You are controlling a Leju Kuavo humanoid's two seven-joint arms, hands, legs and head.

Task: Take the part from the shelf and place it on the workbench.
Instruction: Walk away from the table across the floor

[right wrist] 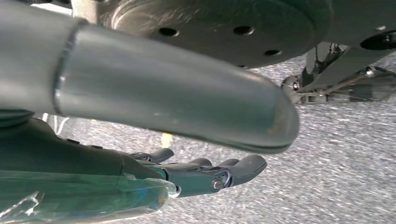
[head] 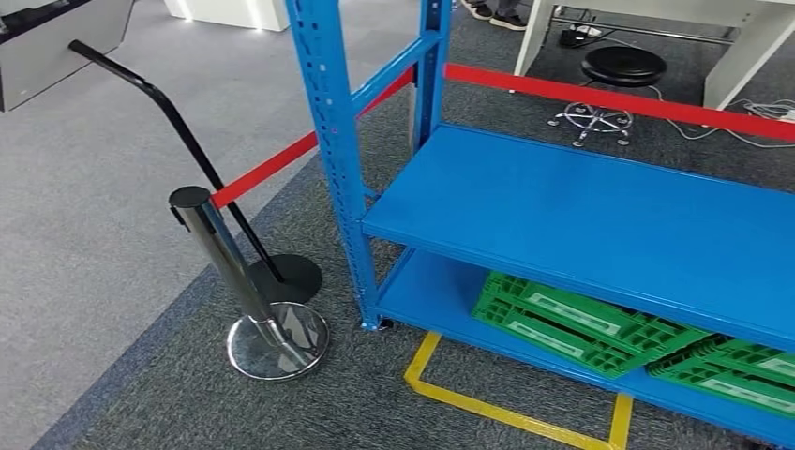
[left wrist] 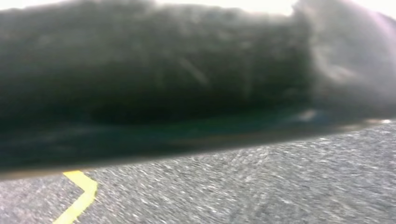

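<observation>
**Blue shelf ahead, part not confirmed**

From the head view I see the blue steel shelf (head: 581, 216) standing upright on grey carpet. Its perforated corner post (head: 333, 141) rises at the near left. A flat blue deck sits above a lower blue deck (head: 422, 291), which carries folded green plastic crates (head: 581, 323). On my right wrist view, a clear greenish plastic wrap (right wrist: 84, 196) lies against the right hand (right wrist: 196, 175). I cannot tell whether it is the part.

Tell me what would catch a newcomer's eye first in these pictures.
The bright blue shelf fills the right side of the head view, its upper board bare, with green crates on the lower board. A red barrier belt runs from a chrome post on the left, behind the shelf frame. Yellow floor tape marks the carpet in front.
</observation>
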